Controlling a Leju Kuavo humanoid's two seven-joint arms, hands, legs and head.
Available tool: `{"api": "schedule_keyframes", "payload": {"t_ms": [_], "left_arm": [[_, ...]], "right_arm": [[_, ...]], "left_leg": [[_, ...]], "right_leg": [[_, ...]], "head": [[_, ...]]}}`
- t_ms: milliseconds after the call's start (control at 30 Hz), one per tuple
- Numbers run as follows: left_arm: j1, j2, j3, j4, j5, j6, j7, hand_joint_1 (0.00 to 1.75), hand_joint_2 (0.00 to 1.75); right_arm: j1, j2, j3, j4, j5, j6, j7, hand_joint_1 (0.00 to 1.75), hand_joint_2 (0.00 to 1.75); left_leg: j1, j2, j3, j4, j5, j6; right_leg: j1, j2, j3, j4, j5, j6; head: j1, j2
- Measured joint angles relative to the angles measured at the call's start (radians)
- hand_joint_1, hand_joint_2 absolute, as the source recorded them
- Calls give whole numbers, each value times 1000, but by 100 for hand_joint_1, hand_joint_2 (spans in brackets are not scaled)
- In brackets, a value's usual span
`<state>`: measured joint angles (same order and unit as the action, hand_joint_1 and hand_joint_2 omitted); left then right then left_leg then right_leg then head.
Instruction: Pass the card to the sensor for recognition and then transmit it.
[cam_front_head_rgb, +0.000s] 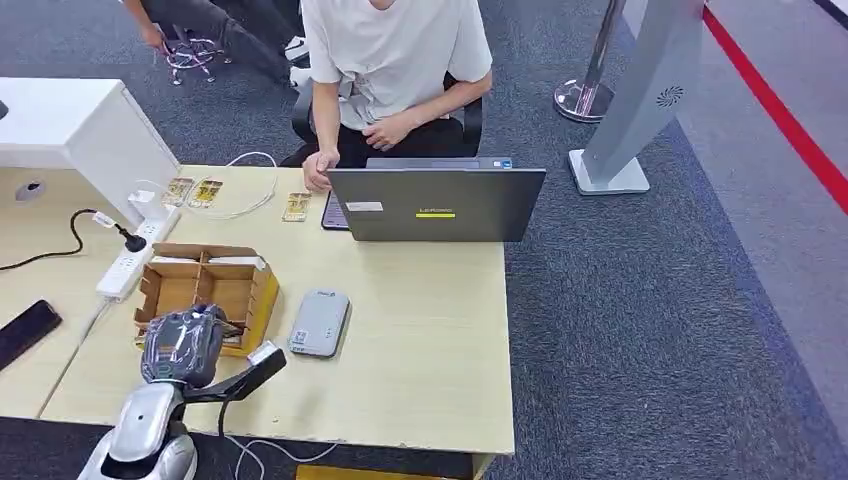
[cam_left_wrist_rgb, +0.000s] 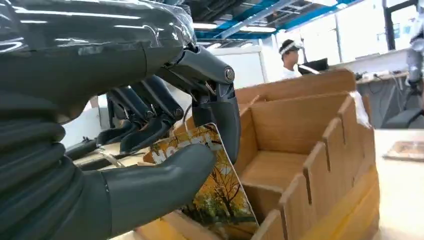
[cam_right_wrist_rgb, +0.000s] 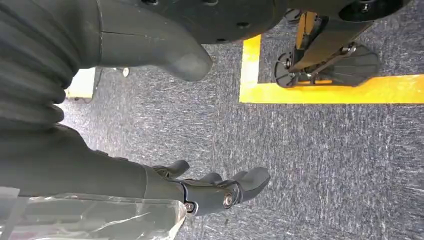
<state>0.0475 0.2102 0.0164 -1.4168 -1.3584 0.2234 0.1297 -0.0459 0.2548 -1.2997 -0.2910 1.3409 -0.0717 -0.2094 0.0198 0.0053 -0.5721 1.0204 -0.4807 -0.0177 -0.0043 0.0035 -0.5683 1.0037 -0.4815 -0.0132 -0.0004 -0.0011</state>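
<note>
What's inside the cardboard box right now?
The left hand pinches a card with an autumn-tree picture in the cardboard box. The next compartment looks empty. The hand hides the card's left and middle part and whatever lies behind it.

left hand: fingers pinching | right hand: hanging, fingers apart

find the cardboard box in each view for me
Head view: cardboard box on the table's left part, just beyond the left hand.
Left wrist view: fills the right half, with the left hand pinching a card over it.
Right wrist view: not in it.
Shared landmark: the left hand.
</note>
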Motion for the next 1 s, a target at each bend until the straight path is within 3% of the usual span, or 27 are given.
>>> {"api": "schedule_keyframes", "payload": {"t_ms": [200, 600, 767, 1000], "left_arm": [[1, -3, 9, -30, -2, 37, -1, 175, 175], [-15, -3, 14, -143, 28, 39, -21, 175, 175], [-106, 21, 13, -173, 5, 41, -23, 175, 175], [-340, 65, -3, -117, -91, 91, -18, 175, 175]], "right_arm": [[0, 0, 0, -3, -2, 6, -3, 0, 175], [-3, 0, -8, -4, -10, -3, -18, 0, 175], [-6, 0, -8, -3, 0, -11, -19, 0, 175], [-15, -4, -2, 17, 22, -14, -28, 0, 175]], "left_leg": [[0, 0, 0, 0, 0, 0], [0, 0, 0, 0, 0, 0], [0, -1, 0, 0, 1, 0], [0, -1, 0, 0, 3, -1]], "right_leg": [[0, 0, 0, 0, 0, 0], [0, 0, 0, 0, 0, 0], [0, -1, 0, 0, 0, 0], [0, -1, 0, 0, 3, -3]], "head": [[0, 0], [0, 0], [-1, 0], [-2, 0]]}}
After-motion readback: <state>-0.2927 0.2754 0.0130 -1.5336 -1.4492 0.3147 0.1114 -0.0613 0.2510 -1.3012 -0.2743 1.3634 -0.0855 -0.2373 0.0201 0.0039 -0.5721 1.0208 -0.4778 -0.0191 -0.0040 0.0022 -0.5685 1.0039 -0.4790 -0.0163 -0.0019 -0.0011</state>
